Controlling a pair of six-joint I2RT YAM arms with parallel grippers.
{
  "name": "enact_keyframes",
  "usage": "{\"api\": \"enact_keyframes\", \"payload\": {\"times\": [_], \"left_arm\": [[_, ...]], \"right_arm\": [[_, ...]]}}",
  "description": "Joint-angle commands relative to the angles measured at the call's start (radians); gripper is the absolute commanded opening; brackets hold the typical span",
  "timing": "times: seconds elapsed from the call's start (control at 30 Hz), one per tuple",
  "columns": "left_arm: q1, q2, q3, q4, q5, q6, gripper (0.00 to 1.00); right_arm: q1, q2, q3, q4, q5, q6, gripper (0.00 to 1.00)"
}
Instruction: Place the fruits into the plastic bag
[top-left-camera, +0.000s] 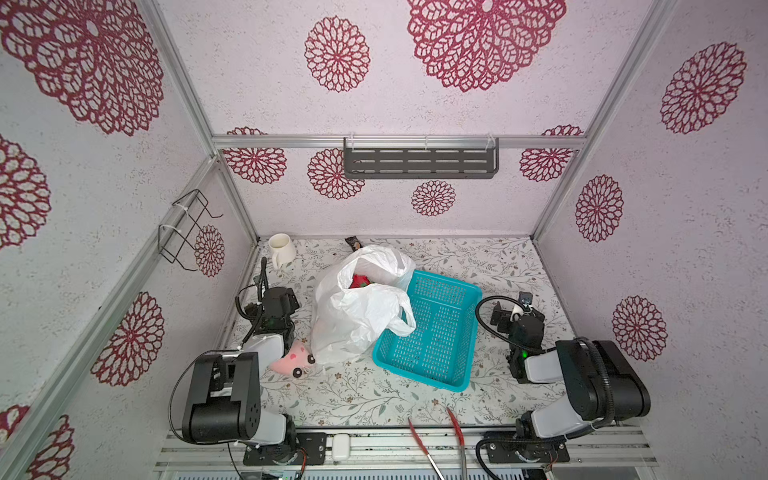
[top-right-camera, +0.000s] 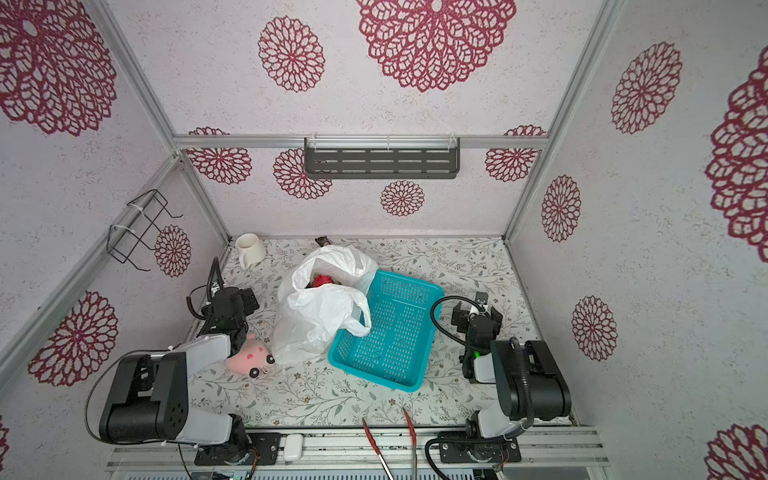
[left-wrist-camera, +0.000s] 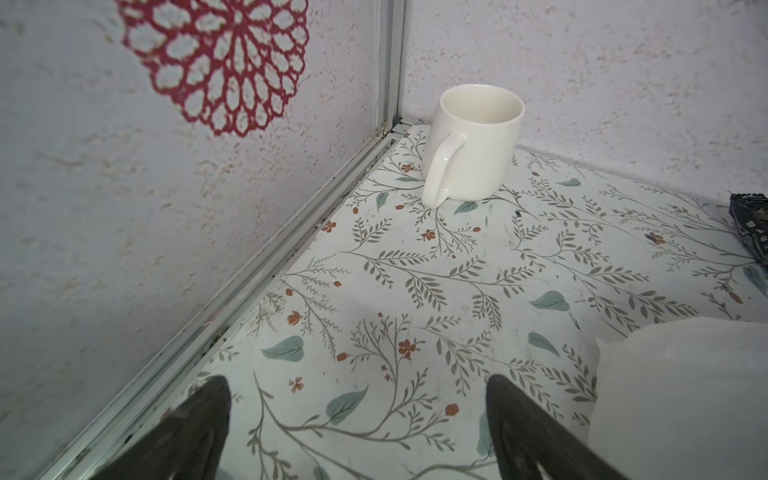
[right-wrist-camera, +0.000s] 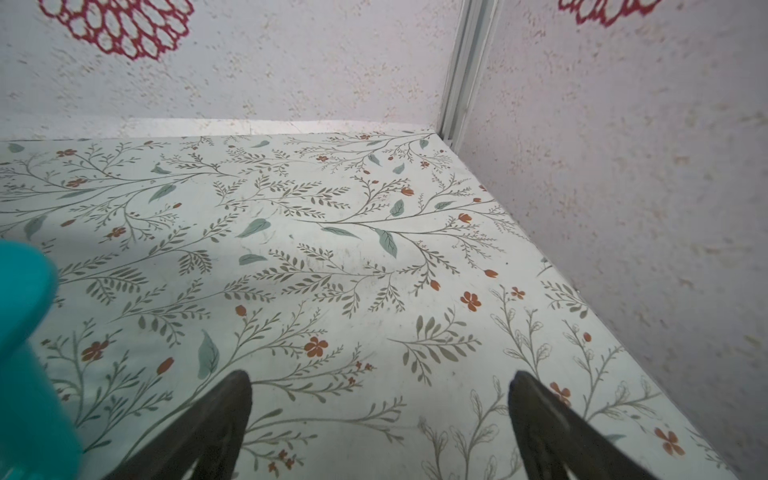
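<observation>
- Your left gripper (left-wrist-camera: 357, 386) stands wide, with nothing between its dark fingers (left-wrist-camera: 199, 424); below it in the left wrist view is only the flowered table (left-wrist-camera: 415, 291).
- It faces the back left corner, where a white mug (left-wrist-camera: 473, 145) stands upright with its handle turned toward the gripper, well apart from it.
- Your right gripper (right-wrist-camera: 382, 378) is just as wide and holds nothing; it sits low over bare table on the right side and faces the back right corner.
- The plastic bag (top-left-camera: 353, 307) sits in the middle of the table between your two arms, crumpled, with its mouth gaping upward.
- In both top views a red fruit (top-left-camera: 359, 281) with a bit of green on it shows inside the bag's mouth; you cannot see deeper into the bag.
- The bag leans against the left side of the teal basket (top-left-camera: 436, 332), and one loop handle (top-left-camera: 405, 322) hangs over the basket's rim.
- A blurred corner of that basket shows in the right wrist view, beside the right gripper.
- A pink plush toy (top-left-camera: 293, 359) lies by your left arm, just beside the bag's near edge.
- A dark wrapper (top-left-camera: 352, 242) lies at the back wall behind the bag.
- Red-handled tongs (top-left-camera: 419, 440) rest on the table's front edge.
</observation>
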Motion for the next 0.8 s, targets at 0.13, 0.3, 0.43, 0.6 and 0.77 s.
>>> {"api": "enact_keyframes", "payload": {"times": [0.13, 0.3, 0.43, 0.6, 0.77], "left_arm": [[0.017, 0.094, -0.228, 0.626, 0.098, 0.088, 0.98], [0.017, 0.075, -0.147, 0.431, 0.060, 0.065, 0.98], [0.016, 0.068, -0.149, 0.419, 0.062, 0.059, 0.98], [0.017, 0.069, -0.147, 0.416, 0.061, 0.059, 0.98], [0.017, 0.068, -0.147, 0.416, 0.062, 0.059, 0.98]], "right_arm": [[0.010, -0.004, 0.003, 0.062, -0.020, 0.014, 0.99], [0.010, -0.003, 0.006, 0.059, -0.022, 0.015, 0.99], [0.008, -0.002, 0.010, 0.055, -0.024, 0.015, 0.99], [-0.009, 0.003, 0.020, 0.035, -0.055, 0.022, 0.99], [-0.009, -0.004, 0.011, 0.043, -0.056, 0.022, 0.99]]}}
